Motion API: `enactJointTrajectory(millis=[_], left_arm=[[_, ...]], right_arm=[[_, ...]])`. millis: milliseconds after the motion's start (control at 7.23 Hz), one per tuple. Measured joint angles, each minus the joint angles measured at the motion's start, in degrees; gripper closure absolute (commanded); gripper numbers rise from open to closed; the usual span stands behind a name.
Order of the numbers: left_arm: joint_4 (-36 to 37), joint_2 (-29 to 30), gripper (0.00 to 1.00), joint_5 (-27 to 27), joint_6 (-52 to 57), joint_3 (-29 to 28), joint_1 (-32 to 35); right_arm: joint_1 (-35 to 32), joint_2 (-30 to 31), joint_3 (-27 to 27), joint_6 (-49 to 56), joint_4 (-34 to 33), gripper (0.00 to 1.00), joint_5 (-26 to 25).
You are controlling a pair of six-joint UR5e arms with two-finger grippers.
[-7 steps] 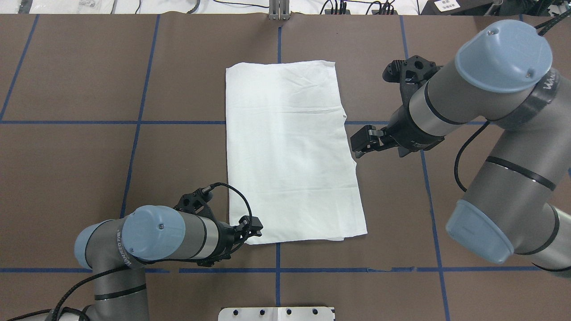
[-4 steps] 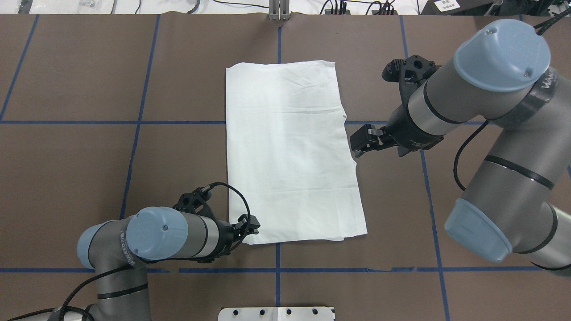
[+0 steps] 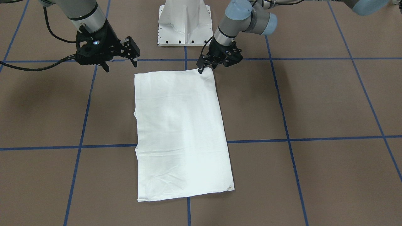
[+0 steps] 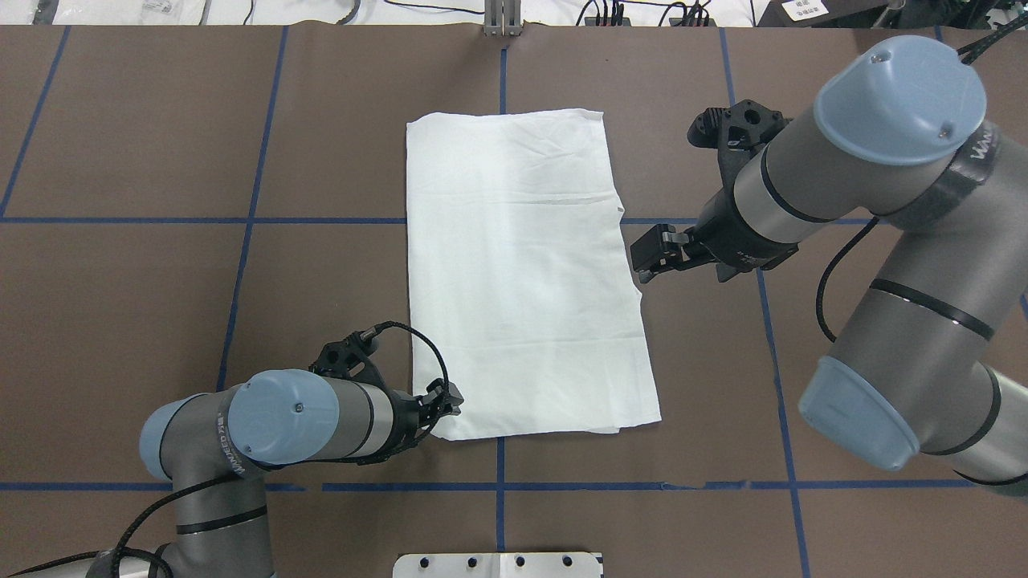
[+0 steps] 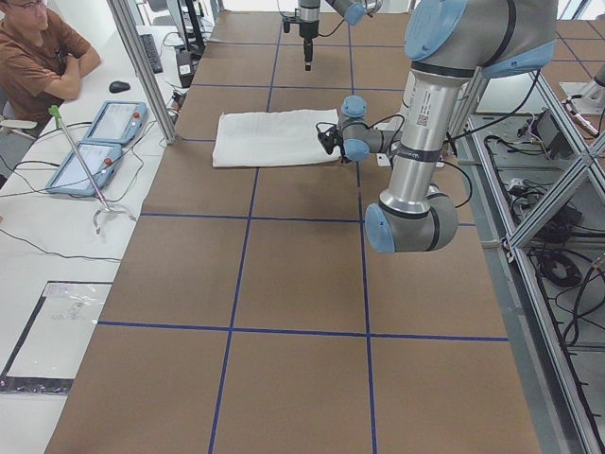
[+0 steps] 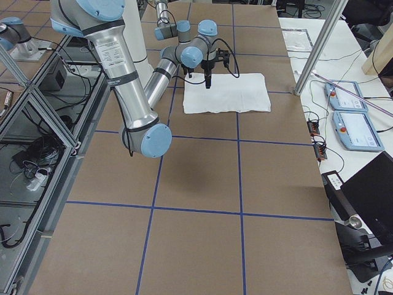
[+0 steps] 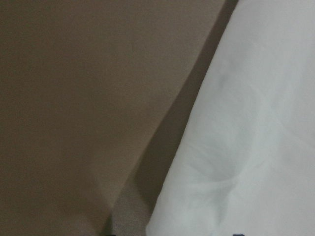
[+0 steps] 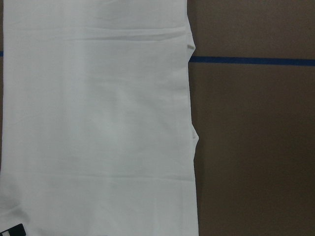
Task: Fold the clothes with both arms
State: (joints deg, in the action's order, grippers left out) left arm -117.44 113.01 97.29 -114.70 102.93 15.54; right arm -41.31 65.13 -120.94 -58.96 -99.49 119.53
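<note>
The clothes (image 4: 522, 273) are one white shirt lying flat as a long folded rectangle on the brown table, also seen in the front view (image 3: 179, 131). My left gripper (image 4: 450, 399) is low at the shirt's near-left corner, with its fingertips at the cloth edge (image 3: 201, 66). Its jaws look open. The left wrist view shows only white cloth (image 7: 246, 123) beside bare table, very close. My right gripper (image 4: 640, 261) hovers open above the shirt's right edge at mid length and holds nothing. Below it, the right wrist view shows the shirt (image 8: 98, 123) and its right edge.
Blue tape lines (image 4: 249, 221) mark a grid on the brown table cover. The white pedestal base (image 3: 183, 22) stands at the robot's side of the table. A person (image 5: 38, 47) sits at a side bench with tablets (image 5: 104, 137), beyond the far table edge.
My left gripper has come down a little and settled at the shirt's near-left corner. The right arm has barely moved. The shirt lies as before.
</note>
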Motion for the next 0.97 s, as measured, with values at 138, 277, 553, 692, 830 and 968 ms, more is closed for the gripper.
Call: enactJointTrajectory(millis=[138,277,553,692,830,968], left_arm=[[-0.06,0.01,0.41,-0.45,0.02,-0.11,0.24],[-0.11,0.04,0.41,-1.21,0.05,-0.22,0.46],[-0.15,0.61,0.41,-1.73,0.05,-0.27,0.58],[-0.16,0.90,0.43,-1.71,-0.08,-0.30,0.55],[-0.16,1.04,0.45,-1.66,-0.22,-0.33,0.53],[-0.16,1.01,0.46,-1.61,-0.23,-0.35,0.55]], right_arm=[[-0.10,0.00,0.00,-0.03,0.00,0.00,0.00],[-0.23,0.06,0.00,-0.07,0.00,0.00,0.00],[-0.38,0.14,0.00,-0.10,-0.05,0.00,0.00],[-0.44,0.25,0.01,-0.10,-0.07,0.00,0.00],[-0.48,0.36,0.00,-0.10,-0.08,0.00,0.00],[-0.51,0.40,0.00,-0.12,-0.07,0.00,0.00]])
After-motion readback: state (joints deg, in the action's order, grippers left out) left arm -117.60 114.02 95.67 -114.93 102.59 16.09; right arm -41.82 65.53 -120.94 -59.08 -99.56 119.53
